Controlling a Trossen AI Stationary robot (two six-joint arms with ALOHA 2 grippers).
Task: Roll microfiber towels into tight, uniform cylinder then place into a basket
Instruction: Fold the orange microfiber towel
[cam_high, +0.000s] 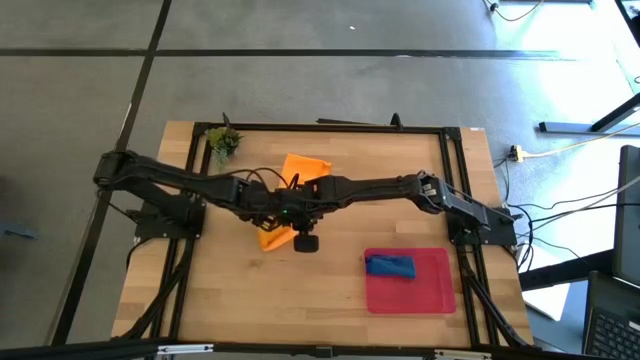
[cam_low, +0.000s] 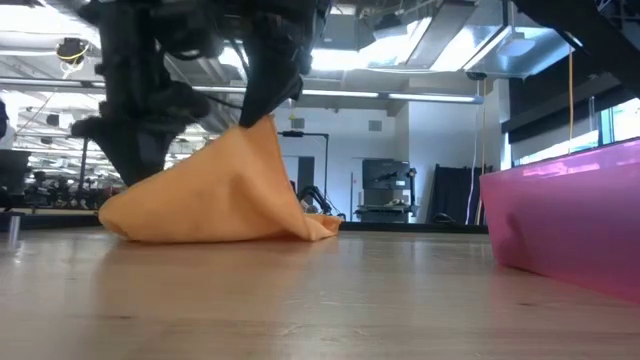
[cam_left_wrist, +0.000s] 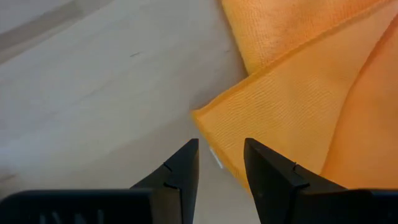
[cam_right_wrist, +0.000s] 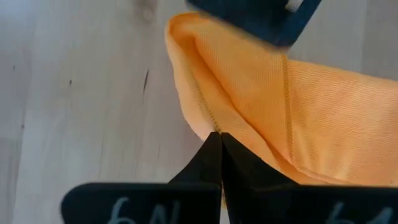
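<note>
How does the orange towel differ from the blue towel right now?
The orange towel lies unrolled on the bare table, pinched up by the right gripper; the blue towel sits rolled in the red tray, untouched. The orange one spreads wider. Both are soft cloths.

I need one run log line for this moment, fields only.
left claw: open beside orange towel | right claw: shut on orange towel, lifted | blue towel: in red tray

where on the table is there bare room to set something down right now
Bare wood lies along the near edge, left of the red tray, and in the far right corner beyond it. The middle is crowded: both end effectors, left and right, meet at the orange towel.
</note>
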